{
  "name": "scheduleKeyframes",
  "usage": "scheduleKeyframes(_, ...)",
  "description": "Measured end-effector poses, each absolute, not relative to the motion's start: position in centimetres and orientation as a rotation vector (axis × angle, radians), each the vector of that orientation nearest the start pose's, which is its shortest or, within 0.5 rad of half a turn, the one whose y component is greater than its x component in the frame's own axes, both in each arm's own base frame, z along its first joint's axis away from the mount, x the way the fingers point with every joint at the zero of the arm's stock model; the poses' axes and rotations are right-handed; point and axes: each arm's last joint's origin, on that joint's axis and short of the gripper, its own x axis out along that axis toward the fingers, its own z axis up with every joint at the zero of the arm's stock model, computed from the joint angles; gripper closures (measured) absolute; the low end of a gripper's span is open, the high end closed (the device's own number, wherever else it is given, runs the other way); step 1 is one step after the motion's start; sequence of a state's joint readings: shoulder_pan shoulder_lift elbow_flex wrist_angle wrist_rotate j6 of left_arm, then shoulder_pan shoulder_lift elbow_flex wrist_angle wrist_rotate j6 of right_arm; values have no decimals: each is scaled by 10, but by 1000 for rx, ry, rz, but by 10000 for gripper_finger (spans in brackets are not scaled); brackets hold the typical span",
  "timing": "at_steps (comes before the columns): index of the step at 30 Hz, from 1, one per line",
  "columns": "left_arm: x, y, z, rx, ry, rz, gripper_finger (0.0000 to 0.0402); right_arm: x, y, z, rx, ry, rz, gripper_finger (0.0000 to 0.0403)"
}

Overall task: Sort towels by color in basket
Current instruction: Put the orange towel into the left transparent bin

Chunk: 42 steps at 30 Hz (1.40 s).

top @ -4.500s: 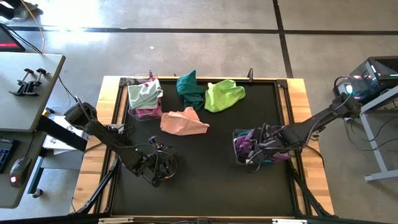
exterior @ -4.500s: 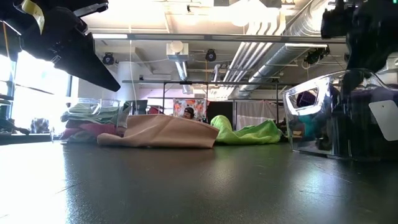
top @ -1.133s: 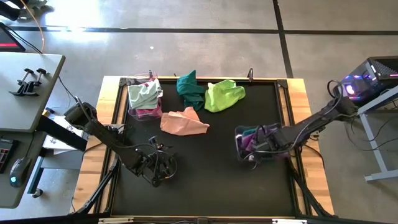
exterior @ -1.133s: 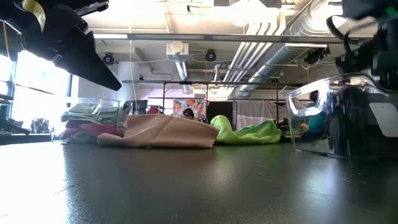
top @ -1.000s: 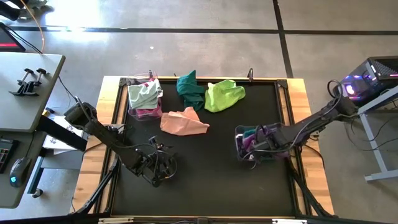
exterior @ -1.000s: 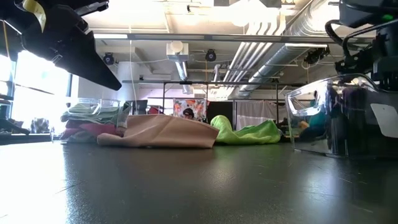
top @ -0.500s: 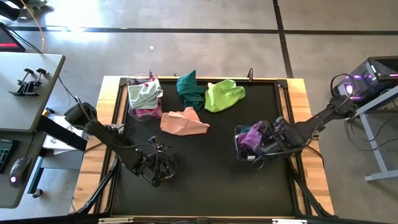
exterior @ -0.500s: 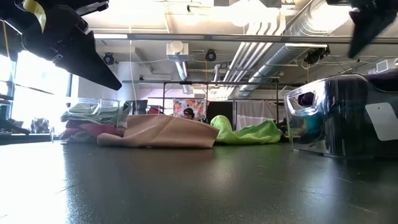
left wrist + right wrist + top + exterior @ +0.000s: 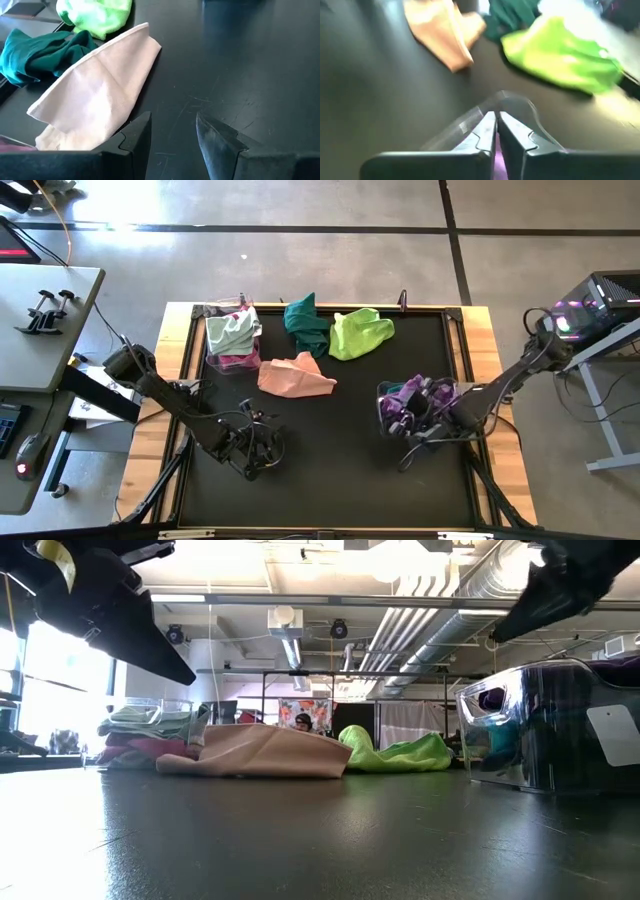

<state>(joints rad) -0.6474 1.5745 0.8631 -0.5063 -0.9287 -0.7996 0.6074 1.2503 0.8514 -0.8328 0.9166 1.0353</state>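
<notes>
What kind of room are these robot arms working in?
Probably a robotics lab or workshop: bare ducts and pipes run across the ceiling, the floor is concrete, and a computer tower sits beside the black work table.

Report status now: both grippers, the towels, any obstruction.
Left gripper open, empty, low over the mat. Right gripper nearly shut, empty, above the right bin. Purple towel in that bin; peach, teal, lime towels loose. Nothing blocking.

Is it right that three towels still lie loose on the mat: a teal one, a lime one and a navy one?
Not quite. The third loose towel is peach, not navy. The high view shows it beside the teal towel and the lime towel on the mat.
</notes>
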Motion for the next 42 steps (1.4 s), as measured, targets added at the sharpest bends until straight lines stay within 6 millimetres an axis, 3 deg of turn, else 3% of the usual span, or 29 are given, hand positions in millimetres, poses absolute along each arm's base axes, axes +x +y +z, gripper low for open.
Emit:
scheduleKeyframes(5,239,-143,174,140,673,542,259,209,105,217,91,393,-605,324)
scheduleKeyframes(11,248,-138,176,171,659,534,259,226,97,217,103,197,-463,265)
scheduleKeyframes(18,259,-142,183,263,627,434,259,240,99,208,131,118,-194,254)
scheduleKeyframes(23,275,-142,194,339,531,376,259,255,107,192,81,120,-163,253)
scheduleKeyframes(28,292,-114,199,290,505,463,259,270,116,188,-17,109,-151,253)
scheduleKeyframes(35,306,-52,191,166,624,553,257,279,121,200,-72,78,-148,253)
scheduleKeyframes(42,311,-5,186,95,735,500,207,280,119,198,-38,102,-156,253)
